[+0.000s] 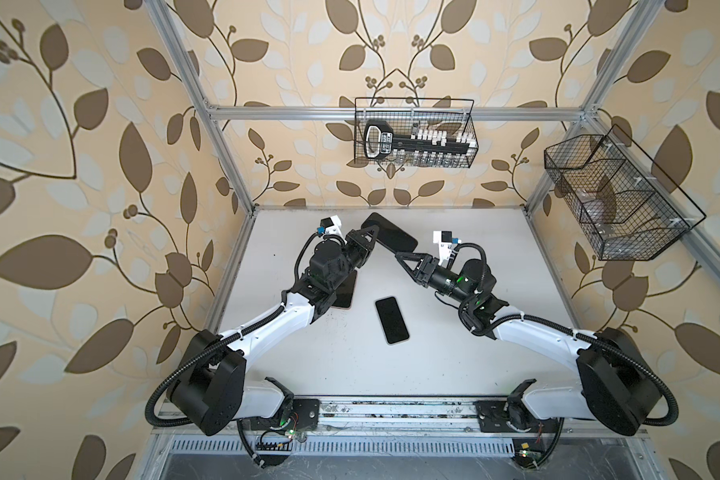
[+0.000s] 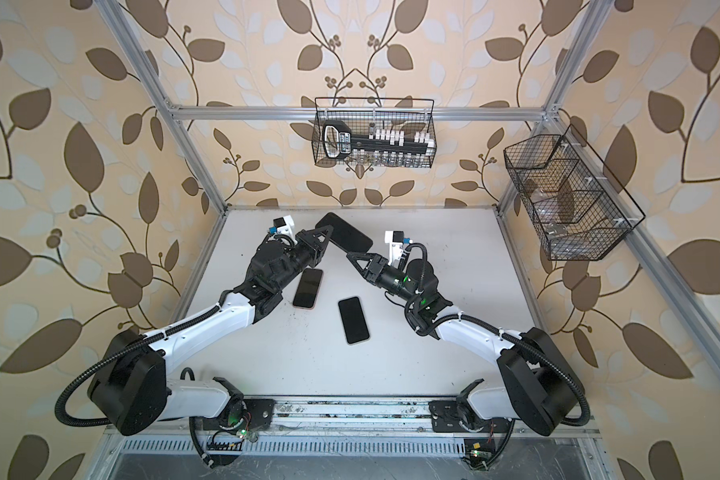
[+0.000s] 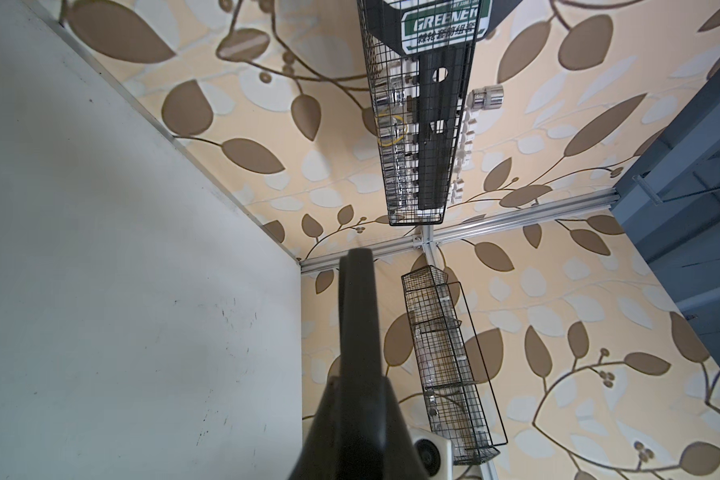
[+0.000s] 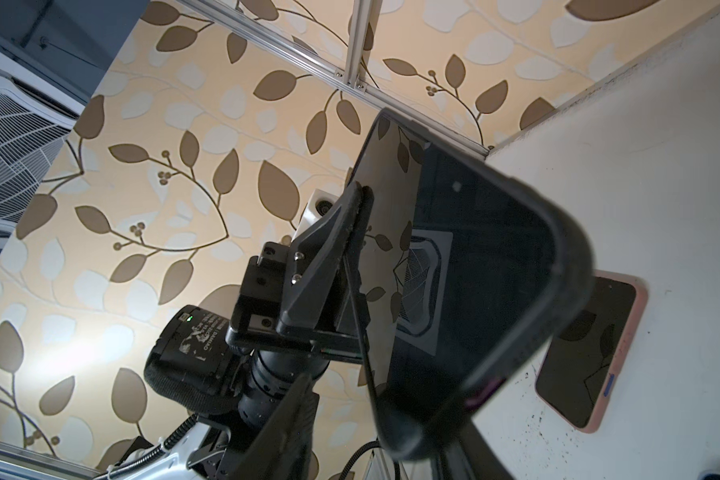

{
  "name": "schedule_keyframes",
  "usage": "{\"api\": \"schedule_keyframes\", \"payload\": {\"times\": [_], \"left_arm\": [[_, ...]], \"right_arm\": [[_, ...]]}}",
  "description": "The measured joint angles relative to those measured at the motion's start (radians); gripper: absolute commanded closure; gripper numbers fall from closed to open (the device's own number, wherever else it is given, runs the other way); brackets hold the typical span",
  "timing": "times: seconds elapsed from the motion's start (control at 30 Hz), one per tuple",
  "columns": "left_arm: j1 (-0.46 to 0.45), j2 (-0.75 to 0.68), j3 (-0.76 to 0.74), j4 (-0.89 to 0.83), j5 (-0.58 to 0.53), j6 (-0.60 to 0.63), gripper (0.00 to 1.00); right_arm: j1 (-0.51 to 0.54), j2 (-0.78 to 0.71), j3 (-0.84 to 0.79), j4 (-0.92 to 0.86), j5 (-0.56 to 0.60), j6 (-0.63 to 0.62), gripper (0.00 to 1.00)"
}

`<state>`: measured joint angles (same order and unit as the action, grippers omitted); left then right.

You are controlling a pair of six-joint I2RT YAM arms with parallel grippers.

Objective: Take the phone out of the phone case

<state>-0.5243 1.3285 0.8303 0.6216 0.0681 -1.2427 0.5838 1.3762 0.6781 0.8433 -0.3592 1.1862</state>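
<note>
Peel step, mid-air: my left gripper [image 1: 370,236] clenches the cased phone [image 1: 391,233] above the table [image 1: 474,340]; my right gripper [image 1: 400,253] meets its other end — whether it grips yet, I cannot tell. Next — pinch only the case rim [image 4: 568,249] and peel it away.

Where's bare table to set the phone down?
Free: front strip of table between black phone and front rail; back right corner beyond right arm. Crowded: back centre, where left gripper and right gripper meet at the cased phone; pink-cased phone lies by left arm.
</note>
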Motion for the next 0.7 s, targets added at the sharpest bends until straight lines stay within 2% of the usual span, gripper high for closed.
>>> {"api": "schedule_keyframes", "payload": {"times": [0.13,0.47,0.7], "left_arm": [[0.000,-0.002,-0.001,0.003,0.000,-0.006,1.00],[0.000,-0.019,-0.008,0.006,0.002,-0.020,1.00],[0.000,-0.027,-0.017,0.012,0.000,-0.025,1.00]], "right_arm": [[-0.003,0.019,0.006,0.023,0.000,0.005,0.67],[-0.023,0.032,0.006,0.071,-0.007,0.024,0.69],[-0.031,0.048,0.006,0.099,-0.020,0.052,0.75]]}}
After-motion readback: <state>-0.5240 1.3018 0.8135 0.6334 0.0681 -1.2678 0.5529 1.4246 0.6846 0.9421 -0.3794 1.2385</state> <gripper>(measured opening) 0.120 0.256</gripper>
